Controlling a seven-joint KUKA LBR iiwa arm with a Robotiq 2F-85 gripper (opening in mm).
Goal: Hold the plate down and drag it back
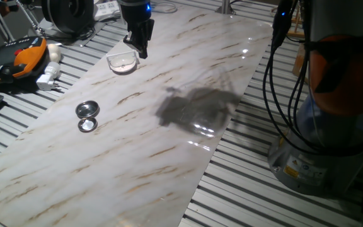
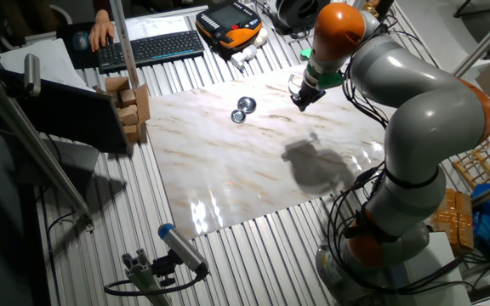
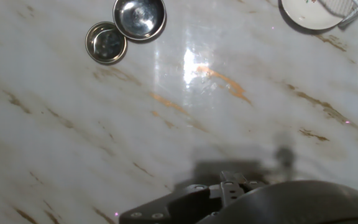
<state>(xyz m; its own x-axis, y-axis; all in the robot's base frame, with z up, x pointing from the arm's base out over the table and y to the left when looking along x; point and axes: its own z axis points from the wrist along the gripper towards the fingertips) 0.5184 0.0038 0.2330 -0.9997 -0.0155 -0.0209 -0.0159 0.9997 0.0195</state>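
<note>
The plate [image 1: 123, 62] is a small white shallow dish at the far end of the marble board, cut off at the top right of the hand view [image 3: 308, 17]. My gripper [image 1: 142, 53] hangs just right of the plate's rim, its dark fingers drawn together to a point with nothing between them. The gripper has no contact with the plate. In the other fixed view the gripper [image 2: 299, 103] covers part of the plate. Only the hand's underside [image 3: 229, 190] shows in the hand view.
Two shiny metal discs [image 1: 87, 109] [image 1: 88, 125] lie on the board's left side, also visible as metal discs [image 3: 139, 17] [image 3: 106, 42]. A clear flat piece [image 3: 348, 9] lies beside the plate. An orange pendant [image 1: 29, 53] and cables lie beyond the marble board [image 1: 169, 151].
</note>
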